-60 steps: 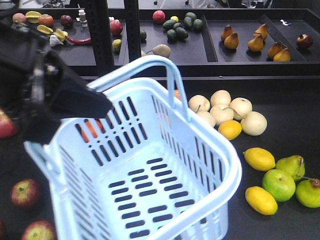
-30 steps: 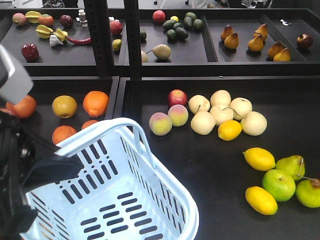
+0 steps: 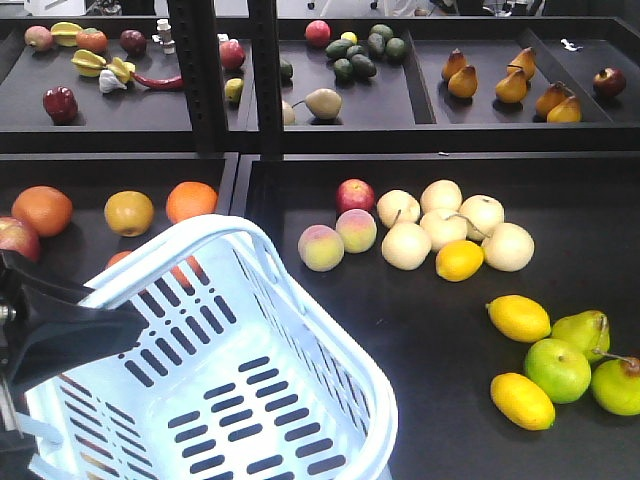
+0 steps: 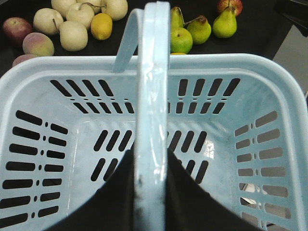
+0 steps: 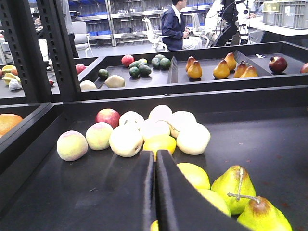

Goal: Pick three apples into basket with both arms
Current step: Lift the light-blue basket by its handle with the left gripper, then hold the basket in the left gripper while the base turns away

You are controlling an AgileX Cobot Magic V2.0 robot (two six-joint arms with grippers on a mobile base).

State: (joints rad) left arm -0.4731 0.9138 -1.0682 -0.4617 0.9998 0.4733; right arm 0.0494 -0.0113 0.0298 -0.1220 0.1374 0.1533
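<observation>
Left gripper [image 4: 150, 166] jaws pinch the handle [image 4: 153, 72] of the basket [image 3: 240, 400]. The handle runs 12 to 6 and the basket's long axis 9 to 3. Right gripper [image 5: 155, 161] jaws are pressed together, a lemon [image 5: 160, 143] at 12. In the front view the basket sits at 7, an apple [image 3: 14, 238] near it at 10.

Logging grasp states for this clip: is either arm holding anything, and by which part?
Left gripper holds the basket by its loop handle; right gripper is shut, holding nothing.
</observation>
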